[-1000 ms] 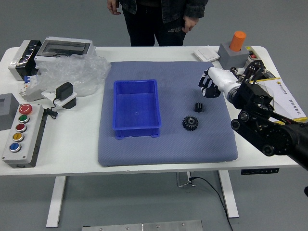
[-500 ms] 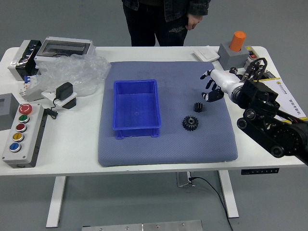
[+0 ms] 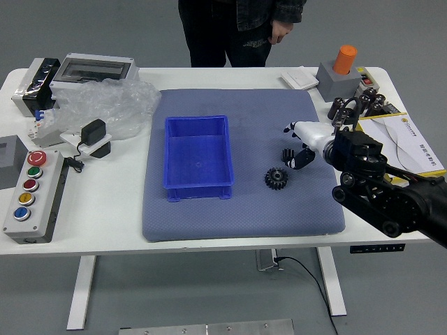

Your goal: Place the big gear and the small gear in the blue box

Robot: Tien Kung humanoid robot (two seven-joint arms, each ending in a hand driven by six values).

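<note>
My right hand [image 3: 293, 145] reaches in from the right over the blue mat, its fingers spread and open around the right side of the small gear [image 3: 287, 154]. Whether a fingertip touches that dark gear cannot be told. Just below it on the mat lies the big gear [image 3: 276, 179], black and toothed, with a hole in its middle. The blue box [image 3: 198, 155] stands left of both gears, with nothing inside. My left arm is out of view.
A control panel with coloured buttons [image 3: 33, 195], a black adapter [image 3: 93, 132] and clear plastic wrap [image 3: 112, 108] lie left. A grey block with an orange cylinder [image 3: 344, 60] and papers [image 3: 401, 139] are right. A person [image 3: 241, 31] stands behind the table, one hand hanging down.
My right hand first opened its fingers, then moved down and slightly left to the small gear. The person shifted a little, and one of the hands left view.
</note>
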